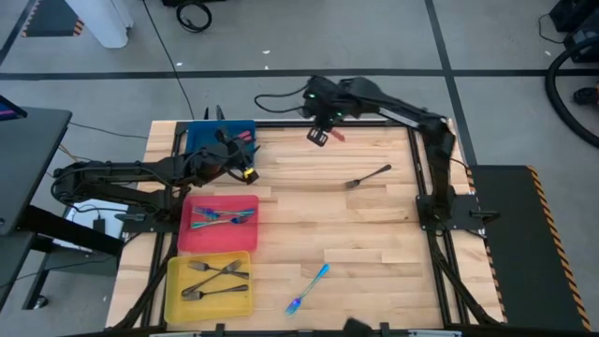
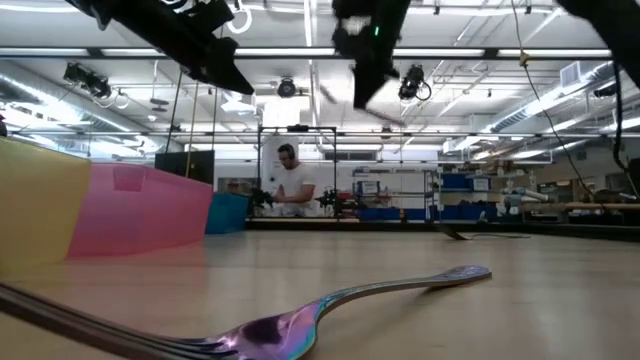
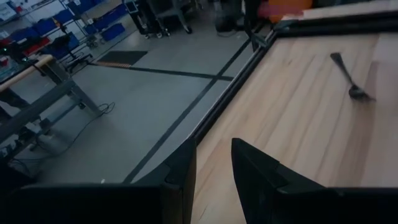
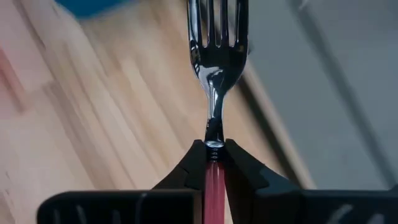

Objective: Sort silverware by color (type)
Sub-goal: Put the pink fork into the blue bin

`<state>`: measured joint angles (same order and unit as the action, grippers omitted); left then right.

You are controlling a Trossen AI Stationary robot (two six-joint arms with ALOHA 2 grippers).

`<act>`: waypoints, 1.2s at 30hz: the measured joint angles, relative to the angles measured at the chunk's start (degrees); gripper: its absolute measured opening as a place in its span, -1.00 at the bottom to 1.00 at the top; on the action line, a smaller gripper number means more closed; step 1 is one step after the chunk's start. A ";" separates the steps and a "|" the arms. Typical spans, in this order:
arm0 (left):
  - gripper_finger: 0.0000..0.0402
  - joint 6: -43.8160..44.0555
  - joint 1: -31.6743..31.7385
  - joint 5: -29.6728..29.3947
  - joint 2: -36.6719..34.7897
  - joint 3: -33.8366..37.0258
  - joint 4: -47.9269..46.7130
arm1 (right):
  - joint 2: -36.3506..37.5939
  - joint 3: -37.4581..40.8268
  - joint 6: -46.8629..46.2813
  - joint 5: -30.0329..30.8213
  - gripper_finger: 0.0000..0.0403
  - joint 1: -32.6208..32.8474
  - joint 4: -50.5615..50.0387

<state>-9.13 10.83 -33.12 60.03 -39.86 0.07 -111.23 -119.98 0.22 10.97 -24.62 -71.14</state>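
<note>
The right gripper (image 4: 213, 163) is clamped on a red-handled fork (image 4: 214, 62), held in the air beyond the red tray (image 1: 217, 226), toward the blue tray (image 1: 211, 136). The left gripper (image 1: 245, 161), jaws slightly apart and empty, hovers at the blue tray's edge (seemingly waiting). Sorting looks more than half done: about three pieces in the red tray, three in the yellow tray (image 1: 208, 287). Left loose: one grey fork (image 1: 369, 177) and one blue-handled fork (image 1: 309, 288).

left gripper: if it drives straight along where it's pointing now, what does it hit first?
Likely nothing on the table: the left gripper points past the table edge toward open floor. The dark fork lies well off to one side. Depth is unclear.
</note>
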 joint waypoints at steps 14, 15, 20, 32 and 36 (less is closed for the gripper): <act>-0.49 8.52 4.47 16.26 2.64 0.00 7.59 | 11.60 -0.02 5.95 20.97 -0.82 14.71 7.69; -0.49 8.68 4.96 17.31 3.57 0.00 9.81 | 11.62 -0.02 6.45 20.97 -0.82 15.32 7.92; -0.49 11.55 7.40 21.58 9.11 -0.04 18.80 | 11.05 0.65 7.70 21.17 -0.82 17.66 8.12; -0.49 6.69 7.87 29.62 18.95 -0.04 28.34 | 10.79 14.25 1.90 27.64 -0.82 20.97 6.25; -0.49 6.50 7.87 29.33 20.87 -0.04 29.60 | 10.79 19.12 -0.51 29.21 -0.82 22.17 8.94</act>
<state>-2.63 18.70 -3.79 80.90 -39.90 29.67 -100.44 -100.87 -0.29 40.19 -2.45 -62.20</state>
